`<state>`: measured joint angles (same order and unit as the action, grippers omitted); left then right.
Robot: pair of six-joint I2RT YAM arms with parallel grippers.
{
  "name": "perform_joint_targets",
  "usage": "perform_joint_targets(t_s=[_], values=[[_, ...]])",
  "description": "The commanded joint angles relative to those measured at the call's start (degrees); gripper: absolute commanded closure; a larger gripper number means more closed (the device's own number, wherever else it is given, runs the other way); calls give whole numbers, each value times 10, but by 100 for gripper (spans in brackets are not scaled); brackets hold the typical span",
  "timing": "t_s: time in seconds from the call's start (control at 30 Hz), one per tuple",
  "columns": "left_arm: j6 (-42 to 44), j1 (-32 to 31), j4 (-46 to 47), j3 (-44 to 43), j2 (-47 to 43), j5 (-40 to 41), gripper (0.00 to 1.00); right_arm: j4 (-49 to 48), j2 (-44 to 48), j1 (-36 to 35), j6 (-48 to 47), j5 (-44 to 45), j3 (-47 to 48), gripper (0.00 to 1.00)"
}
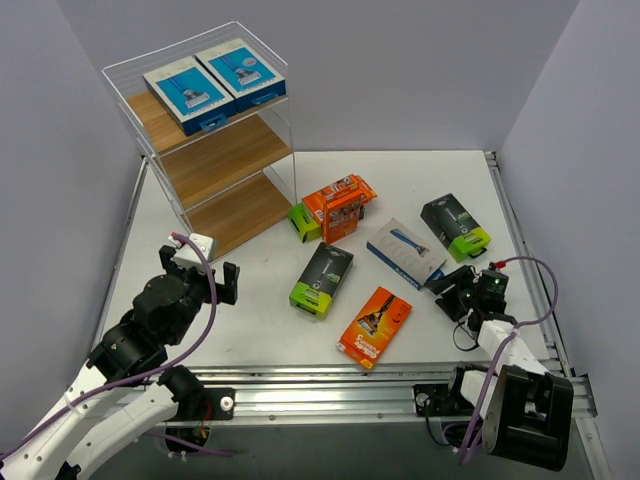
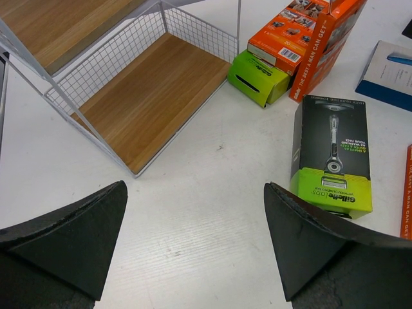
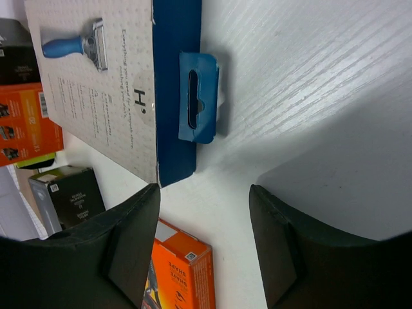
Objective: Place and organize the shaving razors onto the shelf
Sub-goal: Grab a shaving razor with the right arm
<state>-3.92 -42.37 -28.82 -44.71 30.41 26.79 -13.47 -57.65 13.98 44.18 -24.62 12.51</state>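
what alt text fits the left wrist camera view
The left fingers stand wide open, holding nothing, above the white table. Ahead are the bare bottom board of the shelf at upper left, a black razor pack with a lime-green end at right, and orange packs beside another green-ended pack at top.

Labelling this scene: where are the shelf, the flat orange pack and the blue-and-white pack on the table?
shelf (image 1: 225,160), top view, bare middle board
flat orange pack (image 1: 375,326), top view, face centre
blue-and-white pack (image 1: 405,252), top view, face centre
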Motion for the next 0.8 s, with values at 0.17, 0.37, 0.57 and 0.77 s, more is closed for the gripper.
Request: perform_joint_targets(t_s=[0.17,0.37,0.57,0.77], values=[[-4,2,32,-4,4,-10,4,-36,38,13,43,32,-41,49],[-4,2,32,-4,4,-13,4,-50,37,21,58,55,-49,53],[-5,2,33,-3,4,-16,4,-117,-16,24,82,51,-62,57],[-5,1,33,-4,4,-17,4,-163,-69,25,88,48,-62,59]])
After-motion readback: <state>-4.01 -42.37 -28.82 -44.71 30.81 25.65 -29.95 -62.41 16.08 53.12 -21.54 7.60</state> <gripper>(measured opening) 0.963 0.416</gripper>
